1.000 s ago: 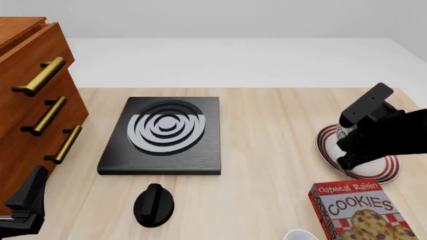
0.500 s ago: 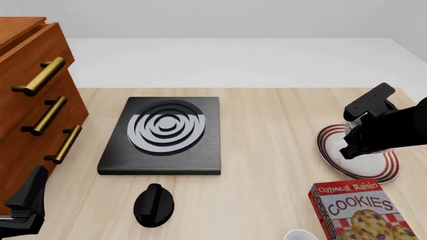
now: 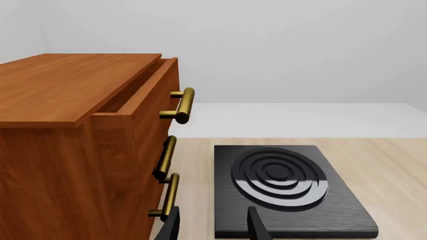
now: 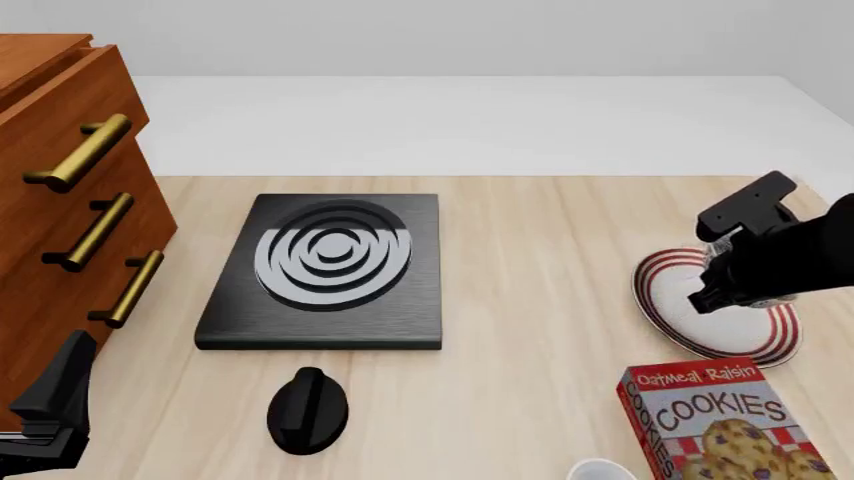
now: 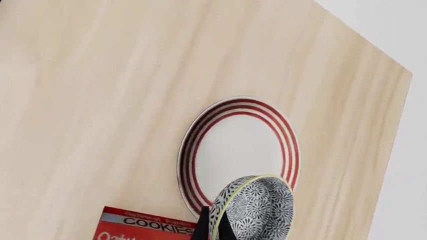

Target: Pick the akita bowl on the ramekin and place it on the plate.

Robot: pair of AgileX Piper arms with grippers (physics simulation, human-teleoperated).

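The akita bowl (image 5: 257, 207) hangs tilted above the near rim of the plate (image 5: 240, 150), its patterned outside and speckled inside both showing. My right gripper (image 5: 213, 225) is shut on the bowl's rim. In the front view the right arm covers the bowl and part of the red-ringed plate (image 4: 663, 290) at the table's right. A sliver of the white ramekin (image 4: 599, 469) shows at the bottom edge, apart from the bowl. My left gripper (image 3: 212, 227) is open and holds nothing, low at the front left beside the cabinet.
A black stove plate (image 4: 327, 262) with grey rings lies mid-table, a black knob (image 4: 308, 405) in front of it. A wooden drawer cabinet (image 4: 60, 200) with brass handles stands at the left. A cookie box (image 4: 714, 420) stands just in front of the plate.
My right arm has shifted a little to the right and farther back over the plate, carrying the bowl and uncovering more of the plate. The left arm has not moved.
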